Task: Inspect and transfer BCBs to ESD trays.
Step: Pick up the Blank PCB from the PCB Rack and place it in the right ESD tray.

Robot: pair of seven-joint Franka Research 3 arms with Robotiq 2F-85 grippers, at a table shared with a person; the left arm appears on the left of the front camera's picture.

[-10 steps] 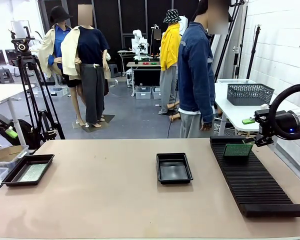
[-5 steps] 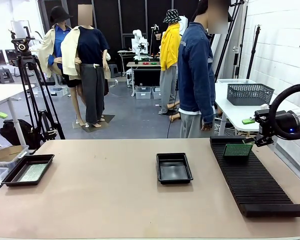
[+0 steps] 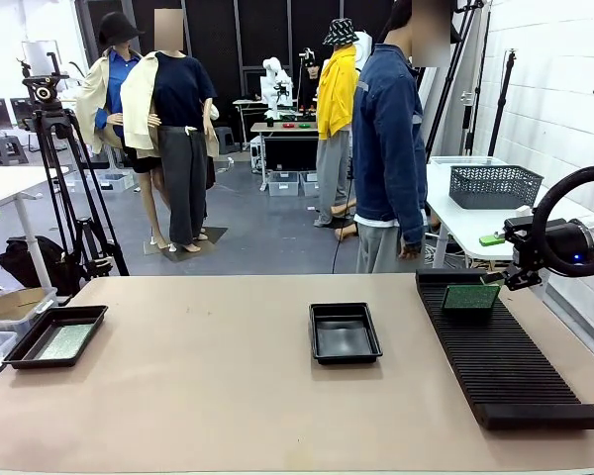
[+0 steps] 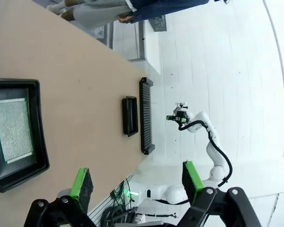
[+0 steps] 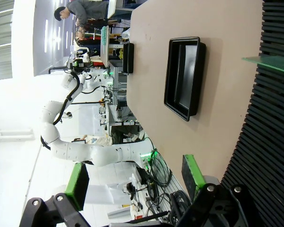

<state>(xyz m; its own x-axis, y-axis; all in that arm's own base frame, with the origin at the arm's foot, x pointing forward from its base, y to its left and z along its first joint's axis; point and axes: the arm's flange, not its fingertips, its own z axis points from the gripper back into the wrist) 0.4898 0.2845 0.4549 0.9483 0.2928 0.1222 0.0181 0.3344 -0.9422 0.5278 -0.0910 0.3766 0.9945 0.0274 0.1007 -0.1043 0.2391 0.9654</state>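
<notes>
As the thin green rectangular circuit board (image 3: 471,296) standing in the long black ribbed rack (image 3: 505,366) looks light, stiff, fragile, grip its edges; left gripper (image 4: 136,178) and right gripper (image 5: 135,182) fingers stand wide, empty.

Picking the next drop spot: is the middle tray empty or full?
Empty. The middle tray has a bare black floor, with no board in it, in the front and right wrist views.

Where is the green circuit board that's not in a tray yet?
In the front view, the board stands in the far end of the black slotted rack on the table's right side, right of the empty middle tray.
</notes>
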